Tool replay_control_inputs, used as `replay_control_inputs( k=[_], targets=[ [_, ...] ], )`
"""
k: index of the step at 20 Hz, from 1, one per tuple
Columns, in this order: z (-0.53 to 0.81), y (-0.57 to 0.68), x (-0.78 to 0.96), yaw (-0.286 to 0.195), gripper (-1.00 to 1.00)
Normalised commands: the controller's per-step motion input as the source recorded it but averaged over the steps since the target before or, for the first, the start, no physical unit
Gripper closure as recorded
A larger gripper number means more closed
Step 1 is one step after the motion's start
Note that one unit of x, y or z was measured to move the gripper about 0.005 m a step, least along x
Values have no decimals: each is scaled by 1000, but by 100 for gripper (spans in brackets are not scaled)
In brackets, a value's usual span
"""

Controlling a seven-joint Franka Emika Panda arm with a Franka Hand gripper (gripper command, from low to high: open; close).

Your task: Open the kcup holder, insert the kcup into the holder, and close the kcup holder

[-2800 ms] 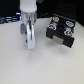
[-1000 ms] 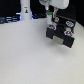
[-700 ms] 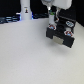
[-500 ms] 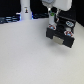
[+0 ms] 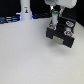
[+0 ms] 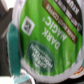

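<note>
White tabletop (image 5: 25,55) fills most of the exterior view, with the black kcup holder (image 5: 62,34) near the exterior view's right and the white robot base at the back. Above the holder, the gripper (image 5: 53,21) is closed around the kcup (image 6: 50,42), whose green lid fills the wrist view.

A white robot arm (image 5: 54,5) reaches down from the top edge of the exterior view, toward that view's right. Its gripper (image 5: 53,21) points straight down, fingers closed around a small pod. In the wrist view a teal finger is visible at the left.
</note>
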Motion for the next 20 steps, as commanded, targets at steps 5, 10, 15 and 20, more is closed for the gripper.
replay_control_inputs(
  k=[5,10,15,20],
  targets=[
    [-71,204,46,31,100],
    [-110,240,61,41,100],
    [80,118,65,-2,100],
    [359,335,229,0,100]
  ],
)
